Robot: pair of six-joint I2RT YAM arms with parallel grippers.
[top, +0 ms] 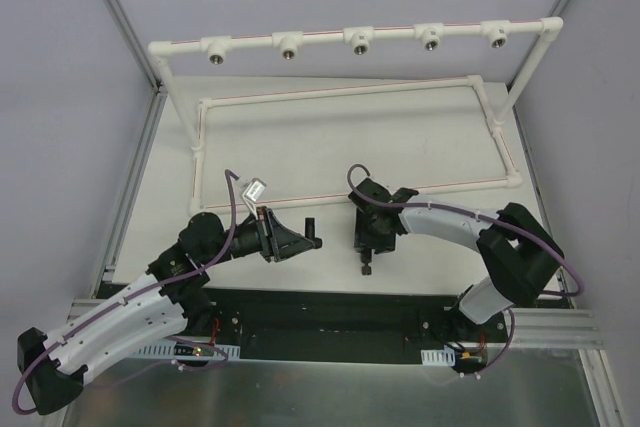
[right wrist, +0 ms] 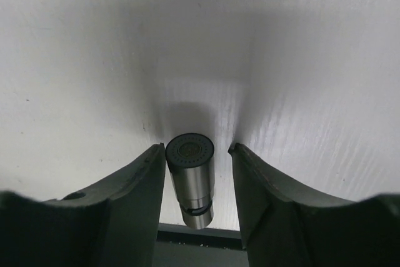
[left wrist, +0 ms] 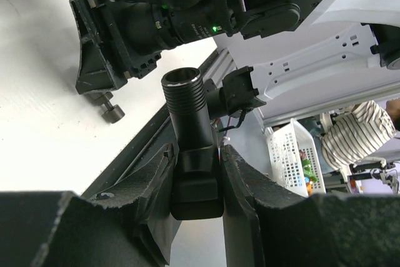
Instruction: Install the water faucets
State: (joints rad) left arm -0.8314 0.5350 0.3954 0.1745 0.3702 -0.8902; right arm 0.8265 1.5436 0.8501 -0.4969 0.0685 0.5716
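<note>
Near the near edge of the worktop (top: 330, 152), left of its middle, the left gripper (left wrist: 195, 161) is clamped tight on the threaded faucet body (left wrist: 187, 107). Both fingers (left wrist: 156, 182) press on the part's blocky lower end. The ribbed open mouth sticks out past the fingertips and points toward the far edge. It looks lifted clear of the surface.

Just right of the middle, also close to the near edge, the right gripper (right wrist: 197, 151) points straight down over the stubby faucet piece (right wrist: 190, 186), which lies on the worktop with its perforated round face toward the wrist camera. The jaws are apart and straddle it: the left pad sits right against its side, and a sliver of bare surface shows between the piece and the right pad. It is not yet held.

Along the far edge stands the white pipe frame (top: 340, 94) with its row of fittings (top: 360, 40), its front bar close to both grippers.

The step in hand looks like the pick-up, with one part secured and the second about to be gripped. The next move probably calls for closing the right jaws squarely on the round stub, which could roll or squirt out if pinched off-centre. After that, lift it straight up before any carrying or joining of the parts.
</note>
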